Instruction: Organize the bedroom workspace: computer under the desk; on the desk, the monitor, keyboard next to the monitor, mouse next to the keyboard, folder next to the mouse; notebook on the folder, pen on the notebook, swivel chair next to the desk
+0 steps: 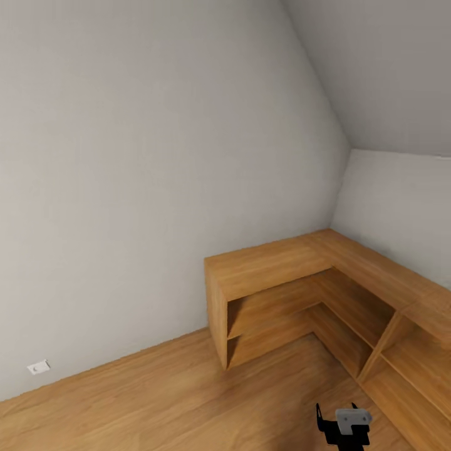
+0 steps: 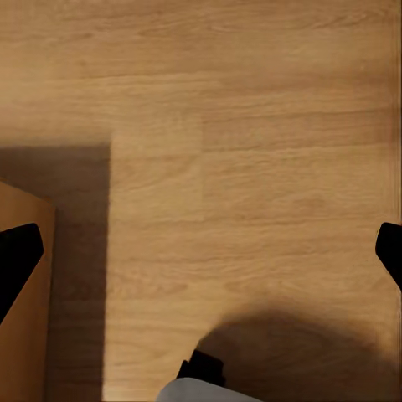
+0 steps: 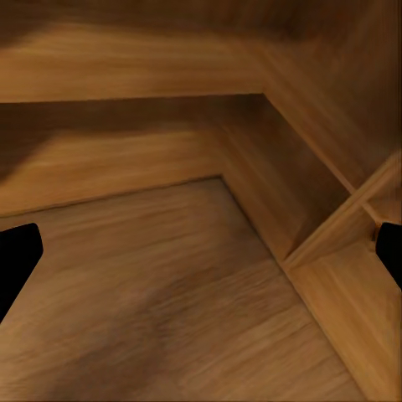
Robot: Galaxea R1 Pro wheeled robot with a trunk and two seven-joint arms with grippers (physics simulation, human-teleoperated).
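1. While the robot faces a bare corner of the room, the head view gives a pale grey wall, a wooden floor and a low light-wood shelf unit that bends in an L along the corner. A small white wall socket sits low on the wall, just above the floor. At the lower edge of this view a dark gripper part with a grey bracket shows; which arm it belongs to I cannot tell. The desk, the monitor, the swivel chair and the other things of the task are not in front of the camera here, so I judge the robot is still on its way to them.

2. In the left wrist view the left gripper hangs over the floor with its two fingertips far apart at the two sides of the picture, so it is spread and carries nothing. A light-wood panel edge is near one fingertip, and a pale rounded part with a dark piece, probably of the robot itself, is close below.

3. In the right wrist view the right gripper is also spread and empty, fingertips wide. It looks into the inner corner of the shelf unit.

4. To do this step well, I would turn the base away from this corner slowly, keeping both arms tucked so they do not catch the shelf unit, which is near the right arm, and I would search for the black desk before reaching.
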